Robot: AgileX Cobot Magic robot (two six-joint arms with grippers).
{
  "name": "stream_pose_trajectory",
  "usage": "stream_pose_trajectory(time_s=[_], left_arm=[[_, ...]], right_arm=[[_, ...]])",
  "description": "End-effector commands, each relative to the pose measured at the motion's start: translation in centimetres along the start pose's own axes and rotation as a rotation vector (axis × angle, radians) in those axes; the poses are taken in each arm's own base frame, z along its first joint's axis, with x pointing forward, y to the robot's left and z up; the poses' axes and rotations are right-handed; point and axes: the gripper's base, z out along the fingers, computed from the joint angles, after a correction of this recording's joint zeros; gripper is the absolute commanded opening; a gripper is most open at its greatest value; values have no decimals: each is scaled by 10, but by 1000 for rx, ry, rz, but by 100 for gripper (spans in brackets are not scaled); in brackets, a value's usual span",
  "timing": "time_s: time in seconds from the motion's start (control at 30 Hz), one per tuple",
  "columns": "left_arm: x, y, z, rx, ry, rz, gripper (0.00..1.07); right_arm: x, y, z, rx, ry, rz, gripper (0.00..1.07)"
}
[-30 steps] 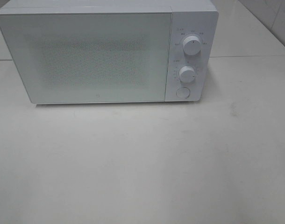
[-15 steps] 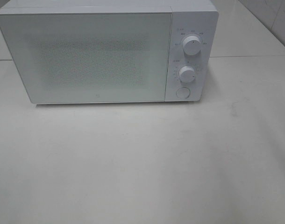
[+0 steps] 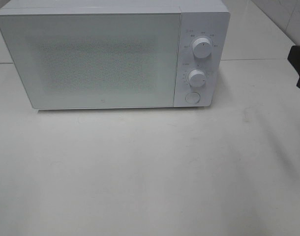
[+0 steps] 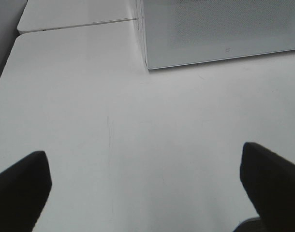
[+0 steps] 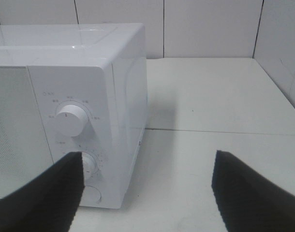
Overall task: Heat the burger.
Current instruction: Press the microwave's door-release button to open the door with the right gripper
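- The left tool [image 4: 146, 193] hangs over bare white tabletop [image 4: 138, 121], near the front left corner of the microwave [image 3: 113, 59]. Its two dark fingers [image 4: 19, 188] are spread wide with nothing between them. The high camera does not catch this tool.
- The microwave is white and stands at the back of the tabletop. Its door [image 3: 91, 64] is shut and covers most of the front.
- The burger shows in no view. The door's pale dotted pane hides the inside, so I cannot tell whether it lies in there.
- On the panel to the right of the door, three controls sit one below the other: an upper knob [image 3: 202, 49], a lower knob [image 3: 196, 77] and a round button [image 3: 192, 97].
- The right tool [image 5: 147, 193] is off the microwave's right front corner and looks at the control panel and the right side wall. Its fingers [image 5: 254, 193] are parted and hold nothing. In the wrist view one finger overlaps the lower part of the panel beside the lower knob. I cannot tell whether it touches.
- A dark piece of the right arm [image 3: 299, 64] shows at the right edge of the high view, well apart from the microwave.
- A white tiled wall [image 5: 210, 29] rises behind the tabletop.
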Motion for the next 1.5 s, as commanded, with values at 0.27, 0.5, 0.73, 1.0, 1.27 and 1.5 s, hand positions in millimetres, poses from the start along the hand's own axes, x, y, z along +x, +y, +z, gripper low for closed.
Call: stream_pose_trajectory(time_s=[0.27,0.5,0.73,1.0,1.27,1.5], left_arm=[[1,0,-2,-3,-30,-4,100],[1,0,-2,-3,-30,-4,100],[1,0,-2,-3,-30,-4,100],[1,0,-2,-3,-30,-4,100],[1,0,-2,-3,-30,-4,100],[1,0,-2,-3,-30,-4,100]], right_arm=[[30,-6,23,72,22,11,75],[57,15,43,88,46,-34,75],[78,40,49,118,22,-57,75],[92,69,61,77,40,-79,75],[97,78,65,93,54,-70,75],[98,78,65,96,59,9,74]])
